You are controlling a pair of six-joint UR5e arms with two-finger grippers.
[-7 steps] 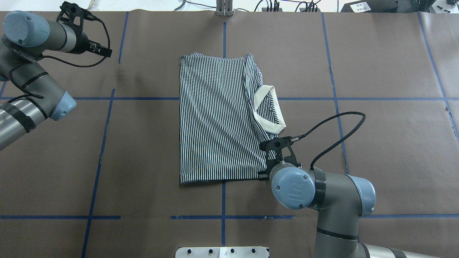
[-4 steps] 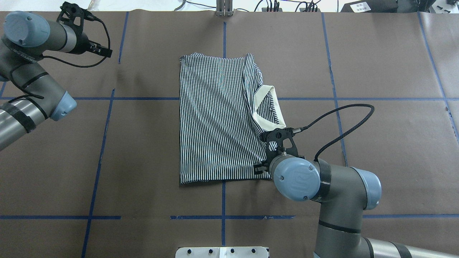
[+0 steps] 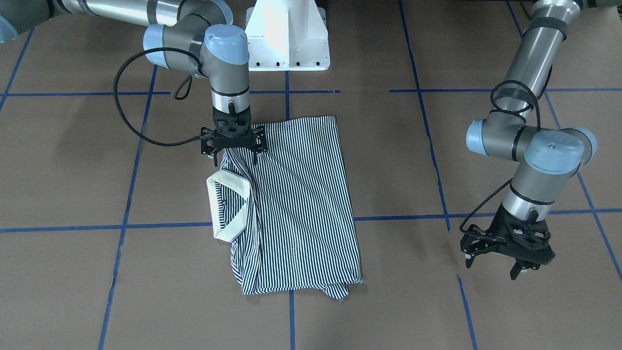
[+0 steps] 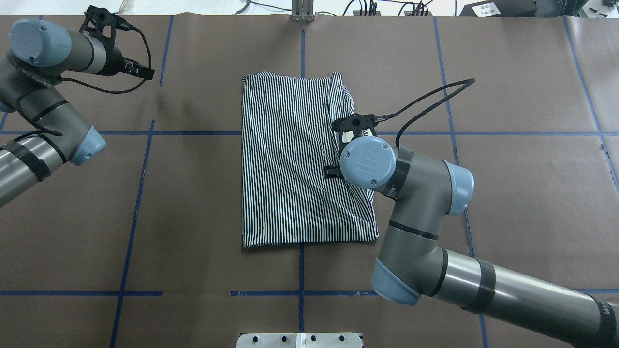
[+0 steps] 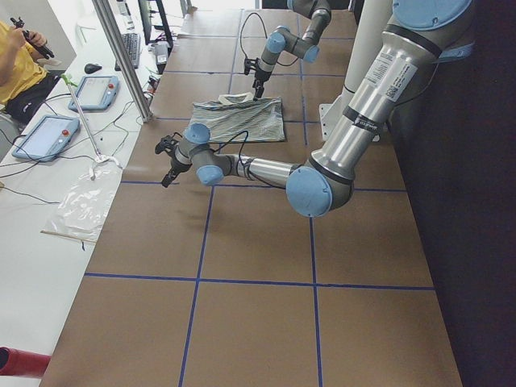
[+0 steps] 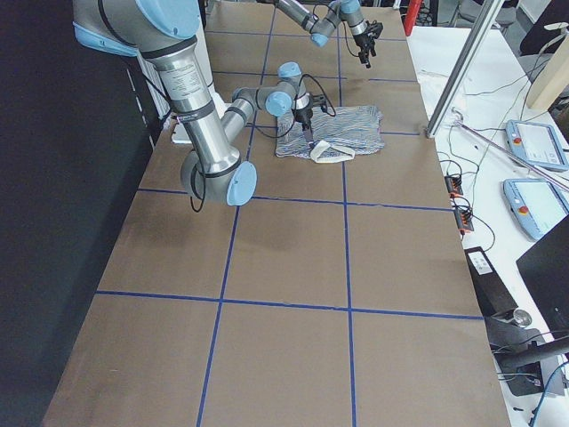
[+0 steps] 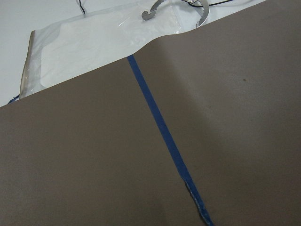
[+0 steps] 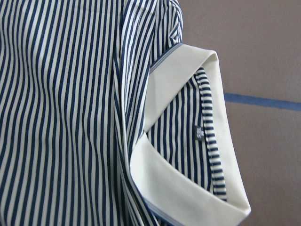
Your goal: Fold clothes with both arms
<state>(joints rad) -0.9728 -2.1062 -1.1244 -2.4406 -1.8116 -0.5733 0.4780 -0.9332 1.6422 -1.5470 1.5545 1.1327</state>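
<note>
The polo shirt (image 4: 290,164) lies folded into a long rectangle in the middle of the overhead view. Its left edge is straight and its right edge is rumpled where the cream collar (image 8: 178,188) sticks out sideways. Bare brown surface (image 4: 508,193) lies open on every side of it, crossed only by blue tape lines (image 4: 193,133), two of which run under the cloth.

The right claw (image 3: 234,151) hangs over the shirt's collar edge with its prongs apart, gripping nothing; whether the tips touch the fabric cannot be told. Its wrist view looks down on the collar and stripes. The left claw (image 3: 492,270) hovers well away from the shirt, at the upper left of the overhead view, with its prongs also spread and nothing in them.

A second ago the right claw sat at the shirt's lower right corner in the overhead view. It has since travelled up the right edge, and its wrist now covers most of the collar. The shirt and the left arm have barely shifted
</note>
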